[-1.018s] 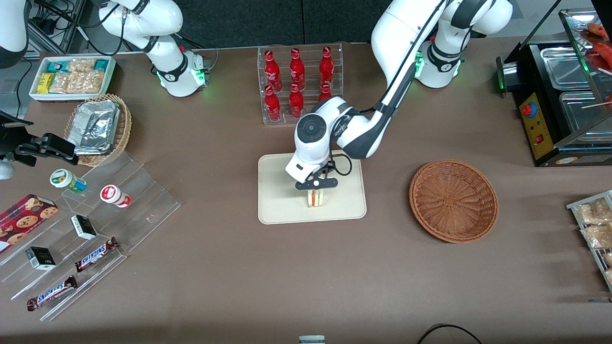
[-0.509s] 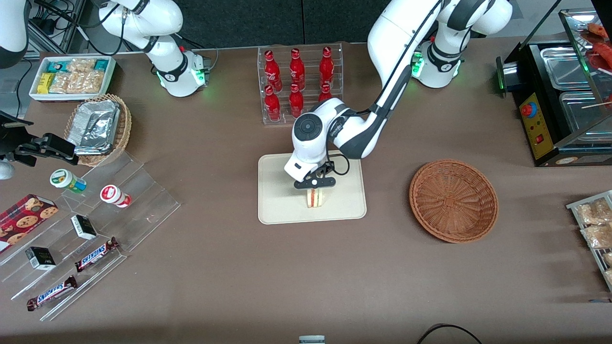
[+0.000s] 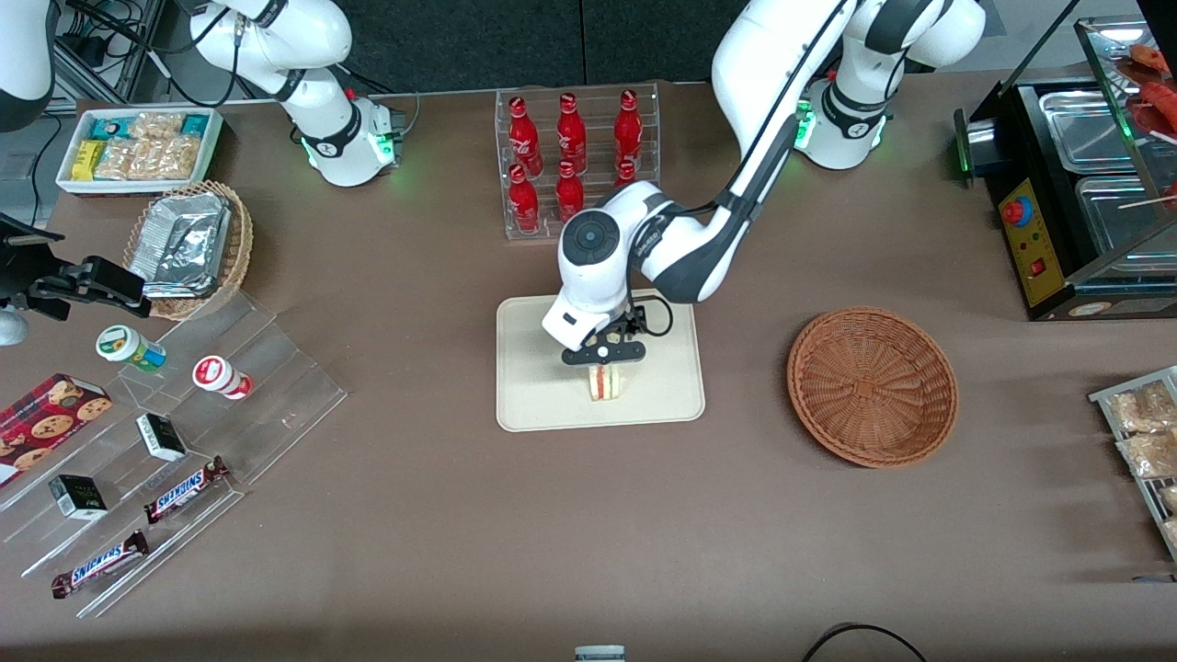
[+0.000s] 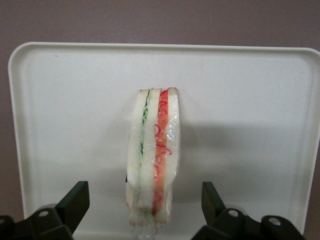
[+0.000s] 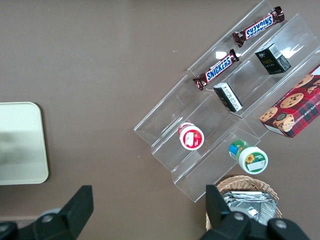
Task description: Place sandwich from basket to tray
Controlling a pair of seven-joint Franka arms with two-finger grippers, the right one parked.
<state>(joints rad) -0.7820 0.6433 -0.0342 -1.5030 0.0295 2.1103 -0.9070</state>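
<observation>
The basket (image 3: 872, 386), at the right of centre in the front view, holds nothing, so the risk now sits at the tray (image 3: 533, 405) in the middle of the frame. The sandwich (image 3: 604, 382) stands on its edge on the tray, nearer the front camera than the arm's wrist, filling layers facing that camera. The gripper (image 3: 606, 358) hangs right above it, jaws spread wide: in the wrist view each of the fingers (image 4: 75, 200) stands well clear of the sandwich (image 4: 154, 165), with bare tray (image 4: 65, 100) showing on both sides.

My judgement is that the main danger is tipping. A thin wedge balanced on its edge looks unsteady, and a finger brushing it as the arm lifts away could knock it flat or push it toward the rim. A sideways drift during the lift would cause that; a straight rise looks safest.
</observation>
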